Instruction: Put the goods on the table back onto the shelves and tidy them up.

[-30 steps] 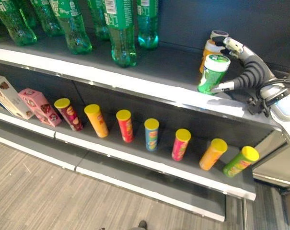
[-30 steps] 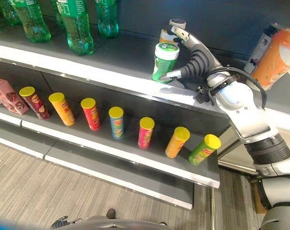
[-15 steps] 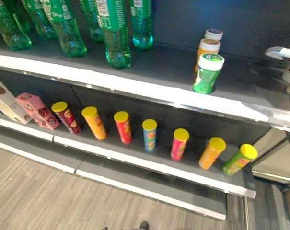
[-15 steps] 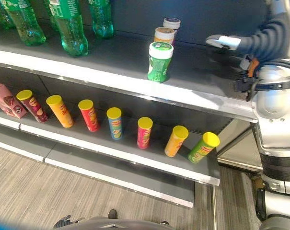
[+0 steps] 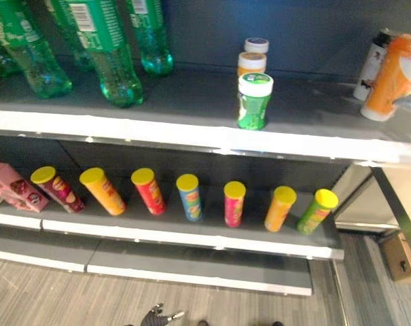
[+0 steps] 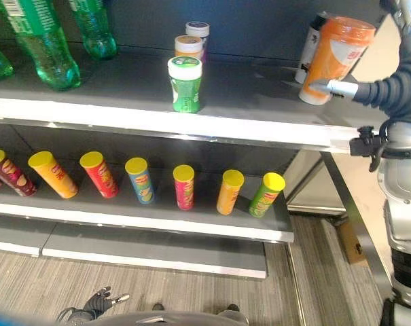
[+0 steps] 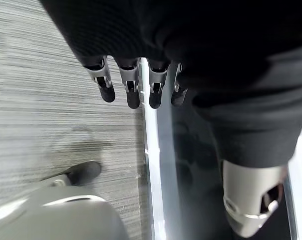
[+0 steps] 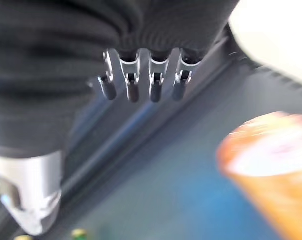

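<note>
Green canister (image 6: 184,84) upright at upper shelf (image 6: 212,125) front edge, fronting two jars for tidy row; right hand (image 6: 341,88) right of it, fingers extended, empty, in front of orange container (image 6: 334,58).

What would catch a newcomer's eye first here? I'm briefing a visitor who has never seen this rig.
Probably the row of yellow-lidded tubes leaning along the lower shelf. Next, the green bottles at the upper shelf's left end, and the green jar near its front edge, heading a line of three. On the right, the right hand shows by a big orange container.
</note>
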